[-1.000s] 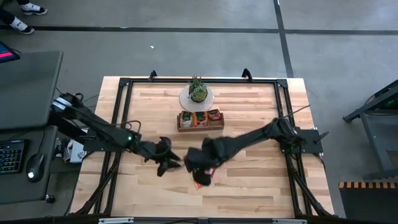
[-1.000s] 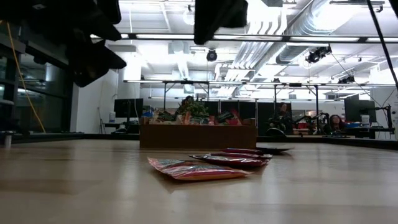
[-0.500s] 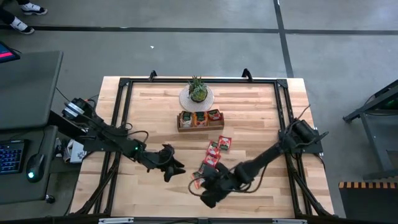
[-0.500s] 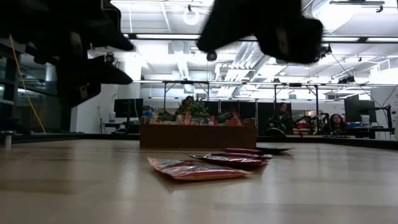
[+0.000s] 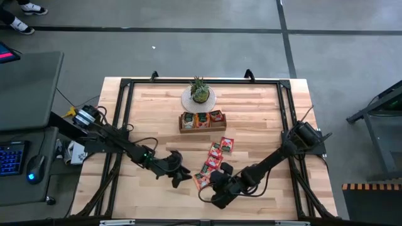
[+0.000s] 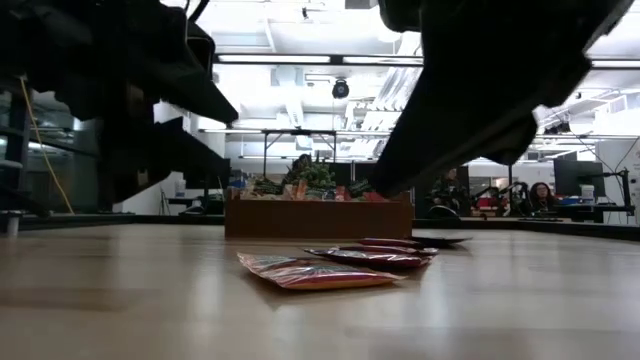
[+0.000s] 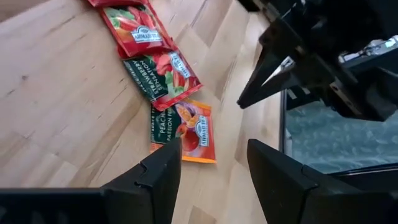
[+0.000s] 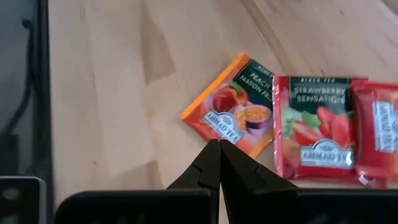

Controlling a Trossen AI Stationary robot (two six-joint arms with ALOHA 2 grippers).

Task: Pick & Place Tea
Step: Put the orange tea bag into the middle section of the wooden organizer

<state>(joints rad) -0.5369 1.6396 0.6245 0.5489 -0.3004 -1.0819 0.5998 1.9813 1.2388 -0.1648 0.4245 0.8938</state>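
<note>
Wooden table [image 5: 251,107], tea sachets [image 5: 217,156], grey floor [image 5: 188,53]

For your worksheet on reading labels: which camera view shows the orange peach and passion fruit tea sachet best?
The right wrist view: the orange sachet lies flat, label legible, just beyond the shut right gripper. The left wrist view shows it too, partly behind the open left gripper. The high view shows a tiny speck; the low view only its edge.

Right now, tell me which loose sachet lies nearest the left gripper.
The orange peach sachet, just ahead of the open left gripper; the strawberry sachet beyond it is red.
</note>
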